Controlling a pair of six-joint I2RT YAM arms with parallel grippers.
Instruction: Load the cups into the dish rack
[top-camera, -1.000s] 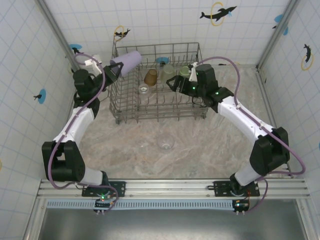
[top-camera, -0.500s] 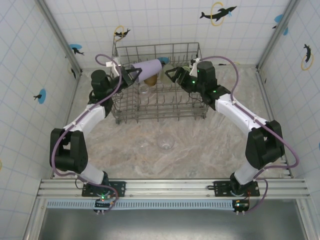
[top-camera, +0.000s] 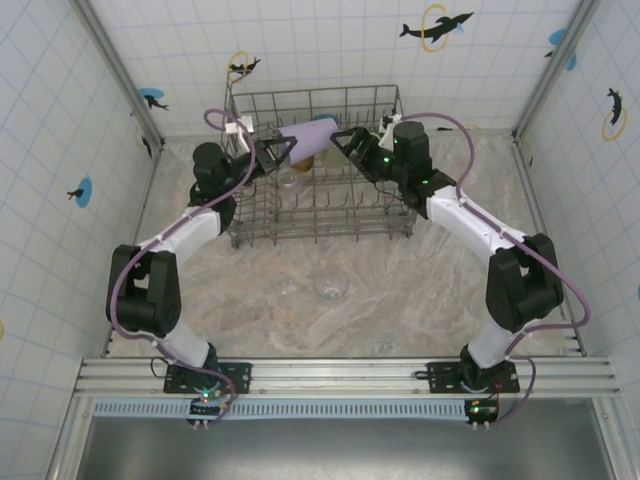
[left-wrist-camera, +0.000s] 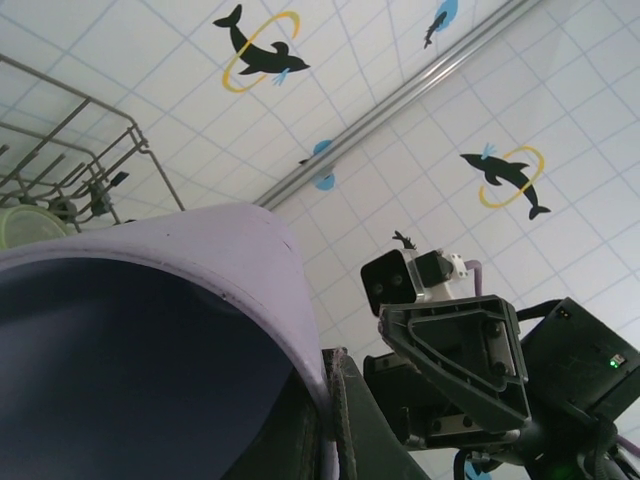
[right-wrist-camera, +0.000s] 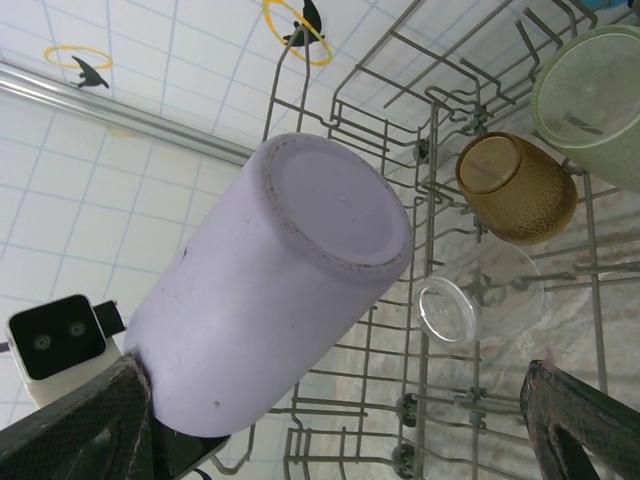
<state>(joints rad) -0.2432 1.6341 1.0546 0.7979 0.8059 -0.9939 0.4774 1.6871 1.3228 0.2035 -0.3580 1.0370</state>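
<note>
Lilac cup (top-camera: 308, 137) lies on its side in the air over the dish rack (top-camera: 320, 236), near the middle of its 12 o'clock side. The left claw (top-camera: 275, 152) pinches its rim. The right claw (top-camera: 350, 140), at the cup's 3 o'clock, is wide open and holds nothing. I think the cup should tip mouth down slowly. Free tines (top-camera: 330, 197) lie toward 6 o'clock. The amber cup (right-wrist-camera: 515, 187) sits close.

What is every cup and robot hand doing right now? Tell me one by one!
dish rack: partly loaded.
lilac cup: held sideways above the rack, not yet loaded.
left gripper: shut on the lilac cup's rim.
right gripper: open, facing the lilac cup's base.
amber cup: in the rack, base showing.
green cup: in the rack, base showing.
inner clear cup: in the rack.
outer clear cup: on the table, outside the rack.
</note>
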